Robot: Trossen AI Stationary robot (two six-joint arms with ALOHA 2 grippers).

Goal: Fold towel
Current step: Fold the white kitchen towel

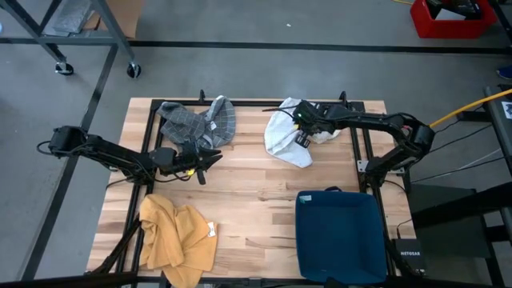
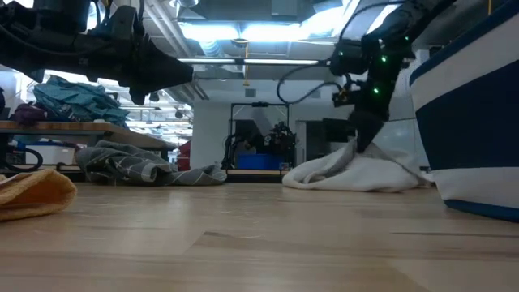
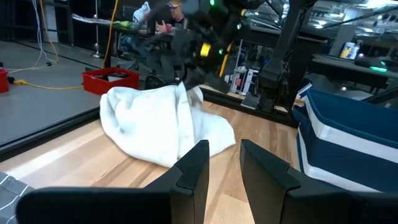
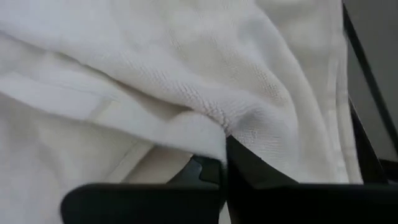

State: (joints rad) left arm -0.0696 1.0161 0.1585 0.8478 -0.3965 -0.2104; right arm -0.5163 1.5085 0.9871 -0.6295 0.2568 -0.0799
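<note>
The white towel (image 1: 290, 138) is seen crumpled into a loose mound, not yet folded, with soft ridges and a hemmed edge running through its bunched upper part. It lies on the wooden table (image 1: 248, 200) directly under and around the right gripper (image 1: 305, 120), spreading away from it toward the table's middle. In the low view the cloth (image 2: 350, 173) is drawn up into a peak where the gripper meets it, and slopes down to the tabletop on both sides. In the right wrist view the terry weave (image 4: 186, 74) fills the picture, and a fold of it is pinched between the closed dark fingers (image 4: 211, 169).

The left gripper (image 1: 206, 158) is held above bare wood, well apart from the white towel, which lies ahead of it. Its fingers (image 3: 196, 168) are seen parted by a narrow gap, with nothing between them.

Behind the left gripper, a grey checked cloth (image 1: 196, 122) lies heaped near the table's far edge. A yellow cloth (image 1: 178, 240) is crumpled at the near corner on the left arm's side. A dark blue bin (image 1: 339, 236) is set near the right arm's base, on the near side of the right gripper, well apart from the towel.
</note>
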